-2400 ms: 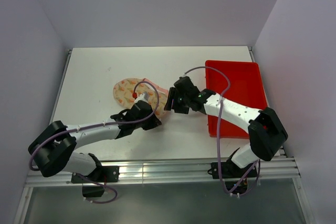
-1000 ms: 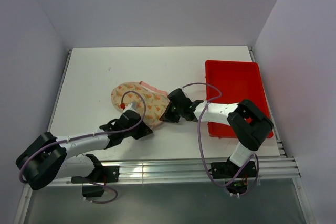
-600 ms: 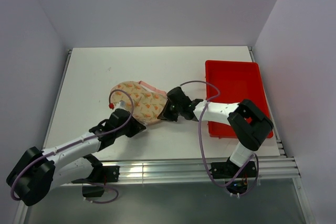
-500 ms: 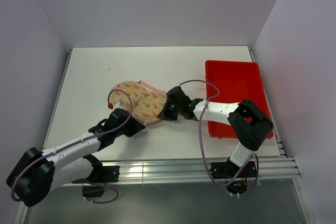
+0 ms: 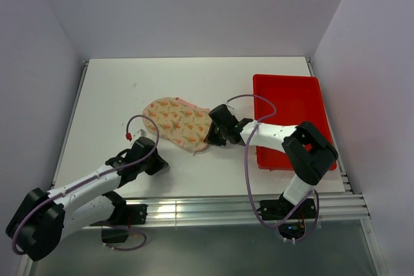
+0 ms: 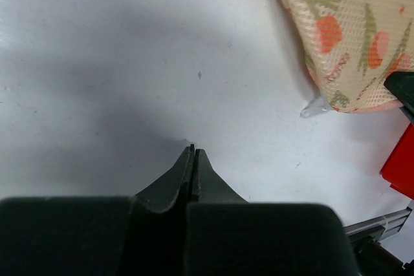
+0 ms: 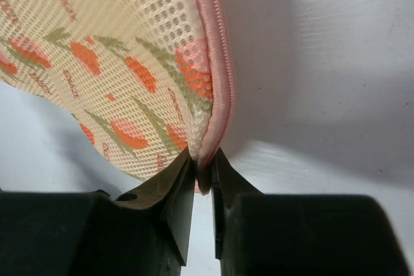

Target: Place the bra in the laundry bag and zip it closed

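Note:
The laundry bag lies closed on the white table, pale with an orange print and a pink zipper edge. My right gripper is shut on its right end. In the right wrist view the jaws pinch the pink zipper edge below the mesh. My left gripper is shut and empty on the table, apart from the bag, to its near left. In the left wrist view its tips are closed on bare table, with the bag and a clear zipper pull at the upper right. The bra is hidden.
A red plastic tray stands at the right of the table, beside the right arm; its corner shows in the left wrist view. Grey walls close in the table on three sides. A metal rail runs along the near edge.
My left gripper came away from the bag's near edge and drew back toward the near left. The bag, held by my right gripper, shifted right and now lies flatter.

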